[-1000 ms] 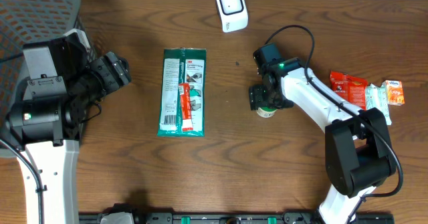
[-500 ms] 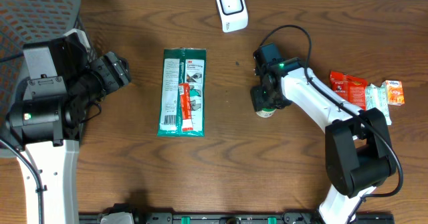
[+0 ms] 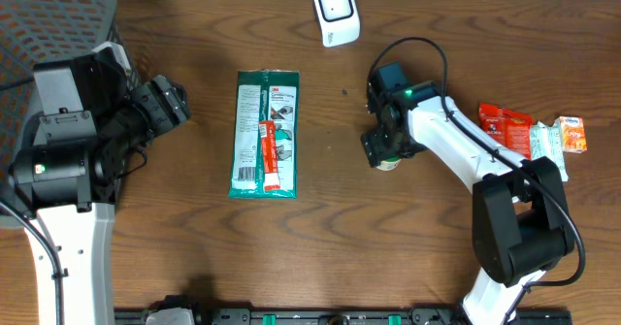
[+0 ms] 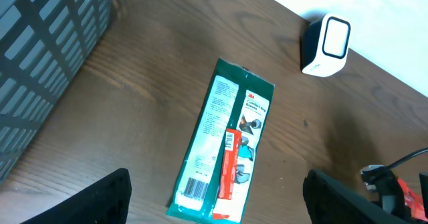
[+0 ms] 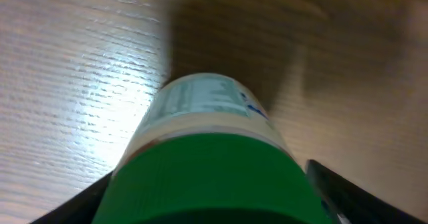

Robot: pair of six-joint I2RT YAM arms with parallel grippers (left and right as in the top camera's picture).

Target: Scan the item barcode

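Right tool [image 3: 385,150] straddles the green-capped bottle [image 5: 214,164] on the desk [image 3: 340,238]; gripping or loose, can't tell; left tool [image 3: 175,102] wide open, empty.

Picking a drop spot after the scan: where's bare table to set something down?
Bare wood between the green packet and the bottle, and the front strip below both. Crowded at the right edge: snack packets beside the right arm.

Brown wooden table [image 3: 320,257] (glossy grain) beside a grey mesh basket [image 3: 49,15].
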